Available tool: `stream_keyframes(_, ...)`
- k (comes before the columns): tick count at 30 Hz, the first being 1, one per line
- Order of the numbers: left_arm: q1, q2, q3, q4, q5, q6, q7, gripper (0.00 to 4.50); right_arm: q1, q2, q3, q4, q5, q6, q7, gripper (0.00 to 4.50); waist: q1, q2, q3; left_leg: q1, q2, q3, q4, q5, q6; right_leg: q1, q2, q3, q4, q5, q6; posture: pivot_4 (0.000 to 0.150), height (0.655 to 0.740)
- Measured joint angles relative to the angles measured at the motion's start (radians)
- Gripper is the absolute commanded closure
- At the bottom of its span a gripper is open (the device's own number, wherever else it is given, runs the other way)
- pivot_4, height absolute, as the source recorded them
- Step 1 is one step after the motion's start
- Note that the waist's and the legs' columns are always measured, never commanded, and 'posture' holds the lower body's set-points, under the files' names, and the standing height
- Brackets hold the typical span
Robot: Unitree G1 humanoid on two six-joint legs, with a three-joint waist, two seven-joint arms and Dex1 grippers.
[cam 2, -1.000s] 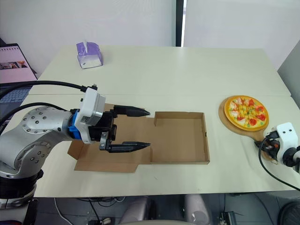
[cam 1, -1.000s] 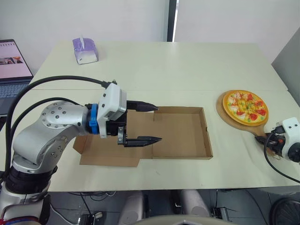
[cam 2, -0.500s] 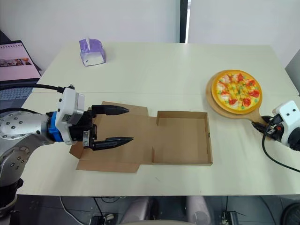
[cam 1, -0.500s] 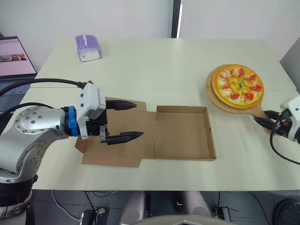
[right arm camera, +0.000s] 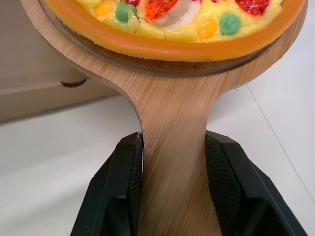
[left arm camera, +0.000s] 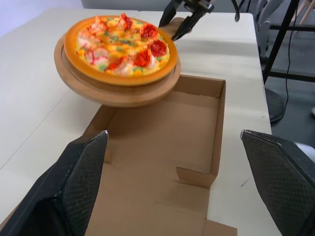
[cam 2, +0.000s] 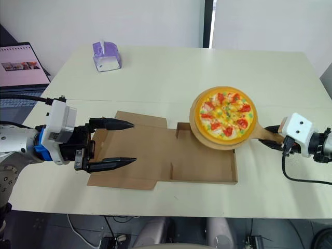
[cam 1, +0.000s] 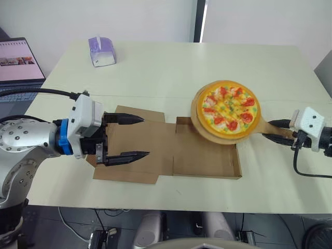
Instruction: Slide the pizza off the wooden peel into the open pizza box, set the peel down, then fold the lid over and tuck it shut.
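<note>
while the right gripper clamps the peel by its handle, one black finger pressed to each side of the wood, the pizza sits whole on the round end of the peel. the peel is off the table and hangs over the far right corner of the box, with part of its round end out past the box's far wall. the handle points away to the robot's right, above the bare table.

the box lies open near the front edge of the table, its tray bare inside and its walls upright. the lid lies flat on the table, joined to the tray's left side.

the left gripper hovers over the lid with its two fingers spread wide and nothing between them, tips pointing toward the tray.

a purple tissue box stands at the far left of the table, well apart from the box. a laptop with a lit screen sits just beyond the table's left edge.
</note>
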State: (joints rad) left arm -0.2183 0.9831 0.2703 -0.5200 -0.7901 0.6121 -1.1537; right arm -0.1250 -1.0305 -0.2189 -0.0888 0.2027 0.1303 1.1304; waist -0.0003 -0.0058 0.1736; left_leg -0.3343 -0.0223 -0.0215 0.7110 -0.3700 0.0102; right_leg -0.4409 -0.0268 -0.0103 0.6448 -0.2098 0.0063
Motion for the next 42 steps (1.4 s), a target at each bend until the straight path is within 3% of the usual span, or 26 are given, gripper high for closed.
stream_keyframes(18,0.049,0.03,0.005,-0.027,-0.026,0.012,-0.025,0.0,-0.143,-0.01,0.086,0.122,-0.111,-0.255,0.023,2.94,-0.001,0.0,0.0,0.0,0.0,0.0,0.0,0.0,0.0,0.0,0.0,0.0,0.0,0.0,0.0,0.15,0.7251)
stream_keyframes(42,0.048,0.022,-0.002,-0.029,-0.024,-0.011,-0.015,0.0,-0.347,-0.01,0.094,0.351,-0.182,-0.408,-0.059,2.94,-0.001,0.0,0.0,0.0,0.0,0.001,0.0,0.0,0.0,0.0,0.0,0.0,0.0,0.0,-0.001,0.15,0.7251)
